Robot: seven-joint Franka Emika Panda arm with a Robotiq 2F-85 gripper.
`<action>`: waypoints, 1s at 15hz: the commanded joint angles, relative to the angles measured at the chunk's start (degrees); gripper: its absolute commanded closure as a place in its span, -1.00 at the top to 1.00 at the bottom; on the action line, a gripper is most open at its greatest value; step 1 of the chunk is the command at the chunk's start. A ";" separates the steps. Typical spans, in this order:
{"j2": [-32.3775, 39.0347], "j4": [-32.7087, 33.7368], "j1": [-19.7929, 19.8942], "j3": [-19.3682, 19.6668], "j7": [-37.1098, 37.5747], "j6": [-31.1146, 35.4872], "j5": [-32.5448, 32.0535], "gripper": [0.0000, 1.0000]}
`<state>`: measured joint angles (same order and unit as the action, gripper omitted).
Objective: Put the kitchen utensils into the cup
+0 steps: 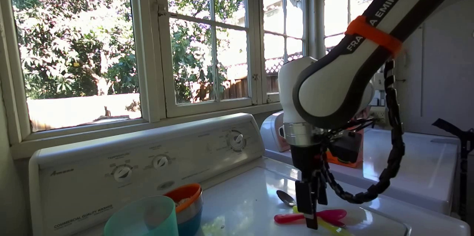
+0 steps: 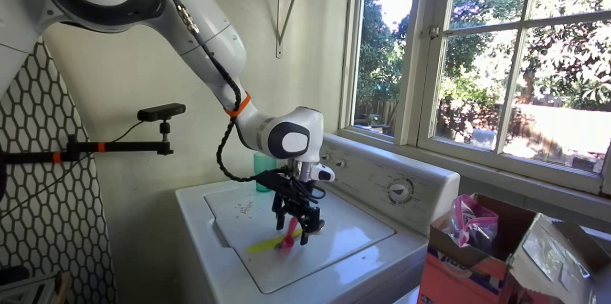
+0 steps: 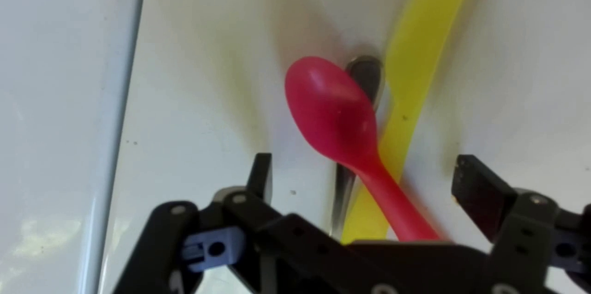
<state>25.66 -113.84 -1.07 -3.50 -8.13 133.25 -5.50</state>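
Note:
A pink-red spoon (image 3: 332, 105), a yellow-green knife (image 3: 415, 54) and a silver spoon (image 3: 367, 75) lie crossed in a small pile on the white washer lid, the pink-red spoon on top. They also show in both exterior views: pink-red spoon (image 1: 333, 214) (image 2: 287, 241), yellow-green knife (image 2: 260, 246), silver spoon bowl (image 1: 285, 198). My gripper (image 3: 363, 165) points down, open, one finger on each side of the pile; it also shows in both exterior views (image 1: 317, 212) (image 2: 292, 233). It holds nothing. The teal translucent cup (image 1: 142, 216) (image 2: 265, 170) stands away on the washer.
Beside the cup stands an orange-rimmed container (image 1: 192, 192) with a blue lower part (image 1: 190, 225). The washer's control panel (image 1: 148, 165) rises along the window side. An open cardboard box (image 2: 465, 273) stands beside the washer. The lid's seam (image 3: 121, 118) runs beside the pile.

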 commanded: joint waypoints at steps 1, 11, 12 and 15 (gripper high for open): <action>1.60 1.17 -0.39 -0.49 0.07 0.10 1.39 1.00; 1.52 1.93 -0.48 -0.33 0.44 -0.14 1.47 -0.53; 1.47 1.97 -0.51 -0.41 0.42 -0.24 1.58 -0.67; 1.54 2.16 -0.60 -0.49 0.21 -0.65 1.63 -0.92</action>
<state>25.76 -112.45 -1.59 -4.37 -8.05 132.99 -4.60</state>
